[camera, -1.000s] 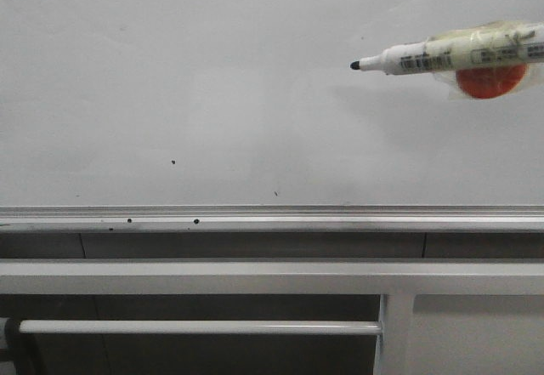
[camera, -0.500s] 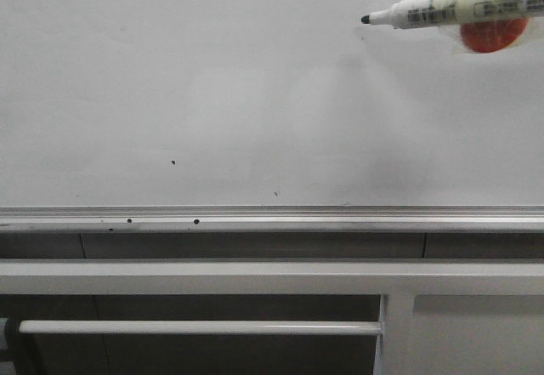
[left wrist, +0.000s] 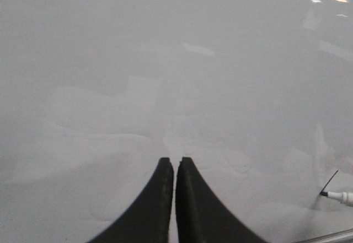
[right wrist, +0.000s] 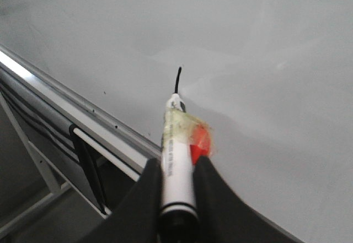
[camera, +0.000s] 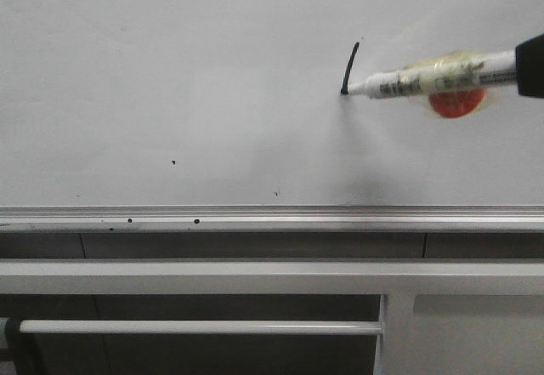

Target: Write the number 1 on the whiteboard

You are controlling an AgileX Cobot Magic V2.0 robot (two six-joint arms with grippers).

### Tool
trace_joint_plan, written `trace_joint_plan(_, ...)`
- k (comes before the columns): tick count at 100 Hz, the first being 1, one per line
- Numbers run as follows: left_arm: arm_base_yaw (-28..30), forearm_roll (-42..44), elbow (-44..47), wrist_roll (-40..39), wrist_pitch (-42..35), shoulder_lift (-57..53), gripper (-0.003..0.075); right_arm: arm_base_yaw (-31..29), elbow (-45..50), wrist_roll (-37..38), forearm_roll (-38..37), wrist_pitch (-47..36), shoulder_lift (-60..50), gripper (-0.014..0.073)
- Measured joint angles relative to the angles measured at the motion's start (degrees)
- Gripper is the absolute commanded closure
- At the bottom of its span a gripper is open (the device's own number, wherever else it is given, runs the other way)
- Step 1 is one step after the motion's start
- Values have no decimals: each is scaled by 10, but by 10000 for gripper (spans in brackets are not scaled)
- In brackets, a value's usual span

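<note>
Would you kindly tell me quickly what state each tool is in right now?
Left tool: closed, holding nothing.
Right tool: closed on the marker, tip at the stroke.

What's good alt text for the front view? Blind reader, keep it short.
A marker reaching in from the right touches its tip to the bottom end of a short black stroke, the number 1, on the whiteboard. An orange piece is taped under the marker. Below the board's silver rail sits a grey metal frame.
</note>
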Motion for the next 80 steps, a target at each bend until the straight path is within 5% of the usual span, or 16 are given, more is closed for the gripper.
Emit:
trace_joint_plan(48,0,0,0,0,0,0,741,4,-6,-1,0,6,86,637)
trace_joint_plan(80,-48,147,0,0,84,0,738,58,-64,-1,11,225,38,637)
